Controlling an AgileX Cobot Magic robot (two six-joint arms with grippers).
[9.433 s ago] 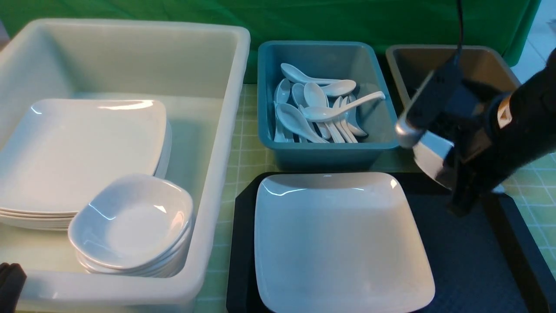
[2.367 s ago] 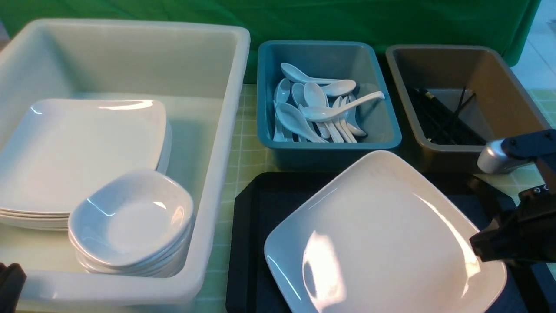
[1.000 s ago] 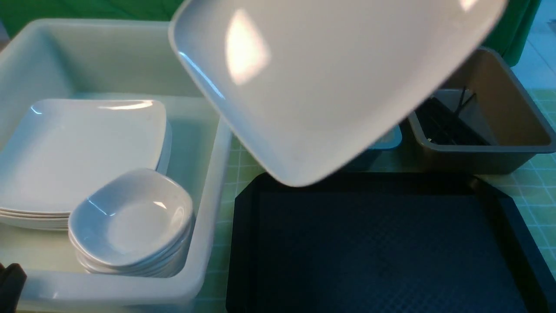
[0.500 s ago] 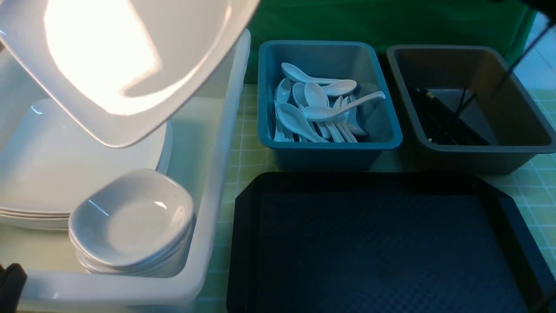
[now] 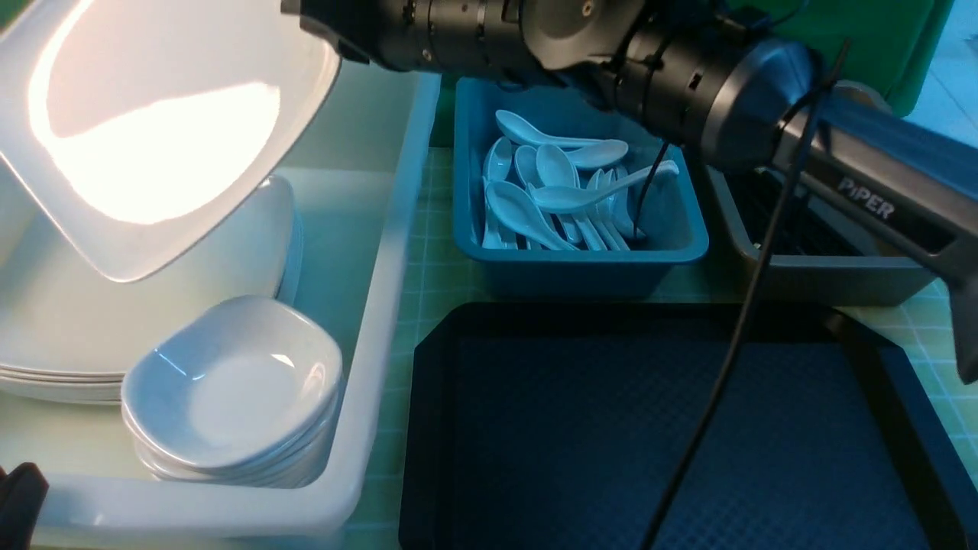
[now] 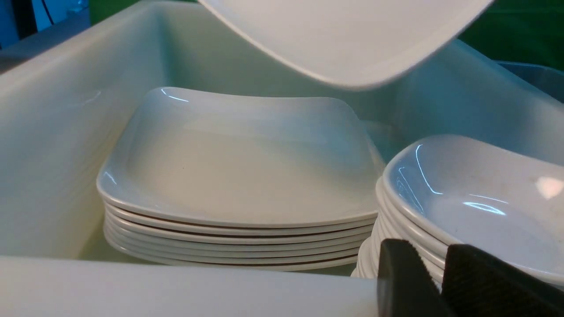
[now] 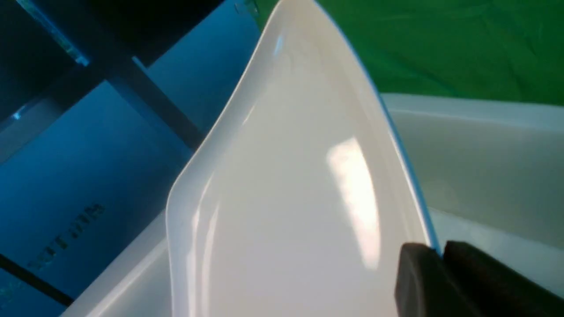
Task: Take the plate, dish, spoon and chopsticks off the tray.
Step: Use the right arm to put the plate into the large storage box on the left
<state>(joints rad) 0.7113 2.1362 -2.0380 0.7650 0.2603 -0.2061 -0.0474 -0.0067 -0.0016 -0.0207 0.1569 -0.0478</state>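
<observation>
My right gripper (image 7: pixel 440 253) is shut on the rim of the large white square plate (image 5: pixel 153 130). It holds the plate tilted in the air above the plates stacked (image 6: pixel 238 167) in the white tub (image 5: pixel 382 305). The black tray (image 5: pixel 428 428) at the front shows a bare diamond floor. Small white dishes (image 5: pixel 229 382) are stacked in the tub's near corner. Several white spoons (image 5: pixel 565 198) lie in the teal bin (image 5: pixel 688 248). The chopsticks (image 5: pixel 795 229) are dark sticks in the brown bin, half hidden by my right arm. My left gripper (image 6: pixel 434 259) rests low by the tub's front wall, slightly open and holding nothing.
My right arm (image 5: pixel 688 76) reaches across the back from right to left, over the teal bin and the brown bin (image 5: pixel 840 275). Its cable (image 5: pixel 733 344) hangs down over the tray. Green cloth hangs behind.
The plate has moved further left over the tub's plate stack. My right arm has come into the front view, across the top.
</observation>
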